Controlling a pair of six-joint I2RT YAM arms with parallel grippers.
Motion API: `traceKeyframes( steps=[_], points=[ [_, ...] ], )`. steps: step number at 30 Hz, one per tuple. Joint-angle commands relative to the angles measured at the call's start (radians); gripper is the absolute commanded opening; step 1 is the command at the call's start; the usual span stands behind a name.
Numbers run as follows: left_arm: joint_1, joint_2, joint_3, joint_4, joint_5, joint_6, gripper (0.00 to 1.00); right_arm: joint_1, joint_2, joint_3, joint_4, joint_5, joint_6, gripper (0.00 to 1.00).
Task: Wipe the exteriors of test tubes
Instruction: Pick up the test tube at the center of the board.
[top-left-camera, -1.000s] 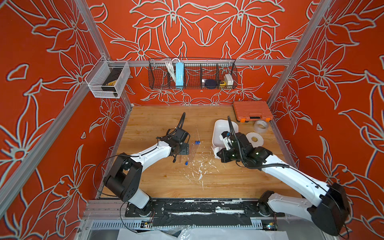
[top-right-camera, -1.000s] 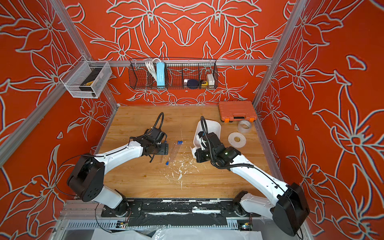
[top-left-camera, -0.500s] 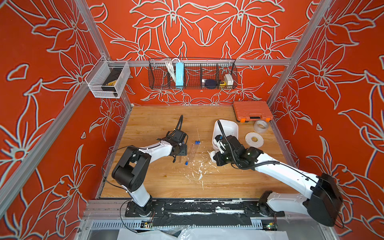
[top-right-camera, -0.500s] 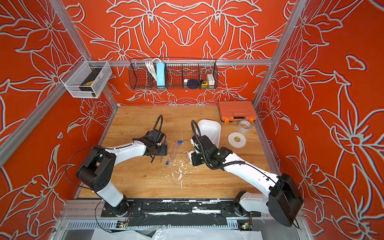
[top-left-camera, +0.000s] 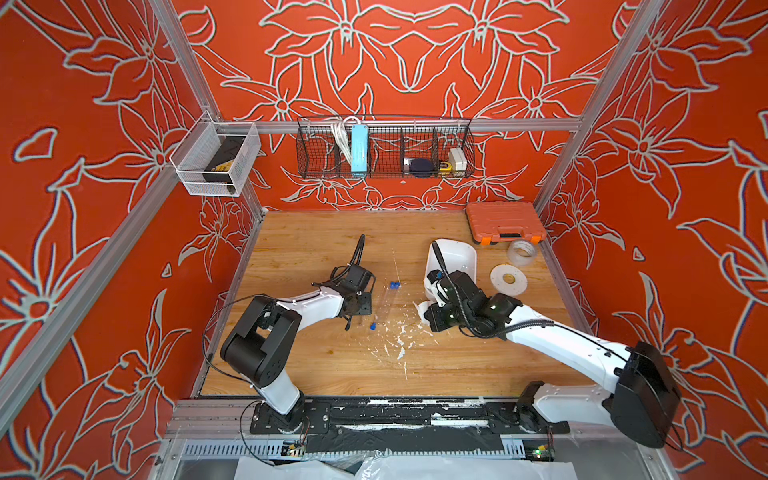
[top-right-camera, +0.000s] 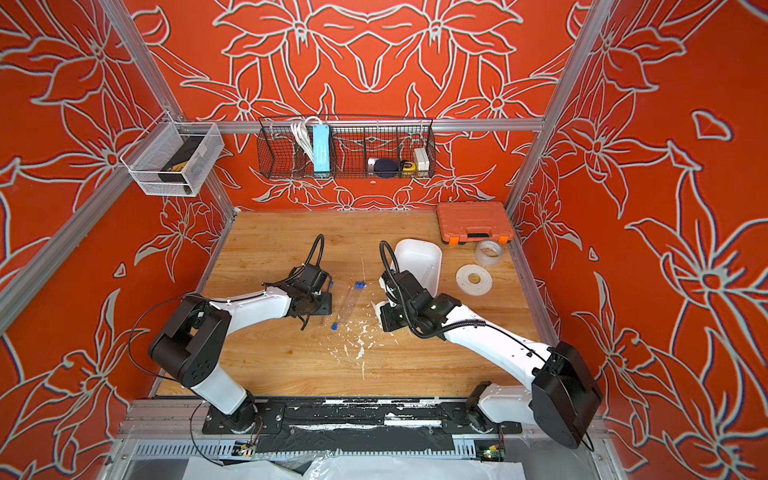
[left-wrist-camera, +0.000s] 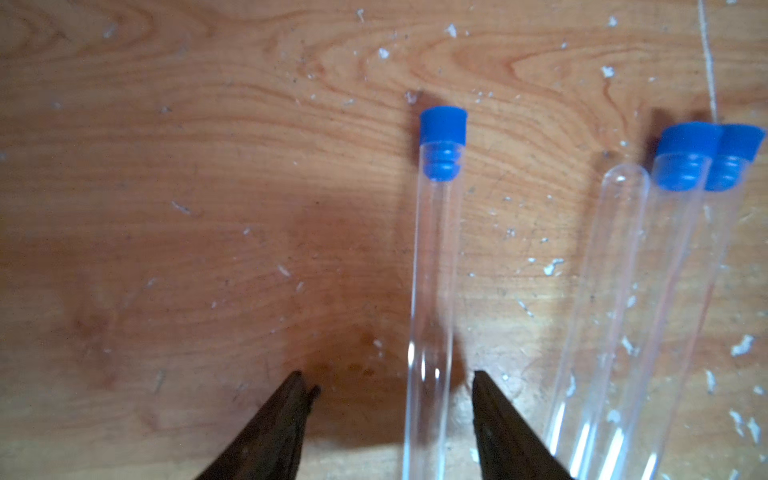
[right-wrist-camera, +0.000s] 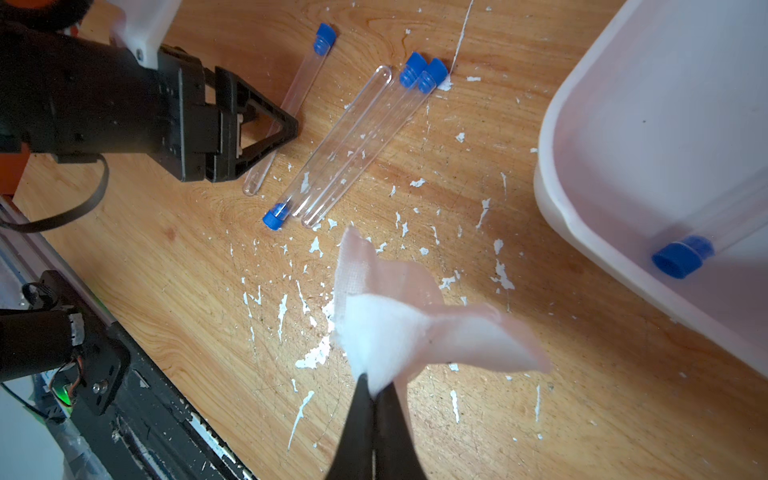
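Note:
Several clear test tubes with blue caps lie mid-table (top-left-camera: 384, 303) (top-right-camera: 347, 303). One lies alone (left-wrist-camera: 432, 270) (right-wrist-camera: 291, 104). Three lie side by side (left-wrist-camera: 623, 311) (right-wrist-camera: 353, 141). My left gripper (left-wrist-camera: 387, 374) (top-left-camera: 361, 307) is open low over the table, and the lone tube runs between its jaws, close to one finger (left-wrist-camera: 498, 424). My right gripper (right-wrist-camera: 376, 384) is shut on a crumpled white tissue (right-wrist-camera: 395, 328) (top-left-camera: 420, 309), just right of the tubes. Another tube (right-wrist-camera: 685, 253) lies inside the white tub (right-wrist-camera: 582, 104) (top-left-camera: 457, 253).
An orange case (top-left-camera: 505, 222), a clear tape roll (top-left-camera: 521, 251) and a flat white roll (top-left-camera: 508, 279) sit at the back right. White flecks (top-left-camera: 399, 340) litter the wood in front of the tubes. A wire basket (top-left-camera: 384, 149) hangs on the back wall.
My left jaws are still wide open around the lone tube. The right gripper, with the tissue in it, has shifted a little left toward the tubes.

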Motion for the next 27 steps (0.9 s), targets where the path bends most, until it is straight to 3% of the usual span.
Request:
traceKeyframes(
  steps=[1,14,27],
  points=[
    [-0.03,0.003,-0.042,-0.073,0.061,-0.047,0.62,0.007,-0.018,0.004,0.021,0.008,0.012,0.0],
    [-0.041,-0.025,-0.105,-0.109,0.087,-0.091,0.57,0.008,-0.05,-0.02,0.025,0.009,0.022,0.0],
    [-0.096,-0.002,-0.131,-0.106,0.072,-0.13,0.25,0.008,-0.082,-0.037,0.024,0.022,0.032,0.0]
  ],
)
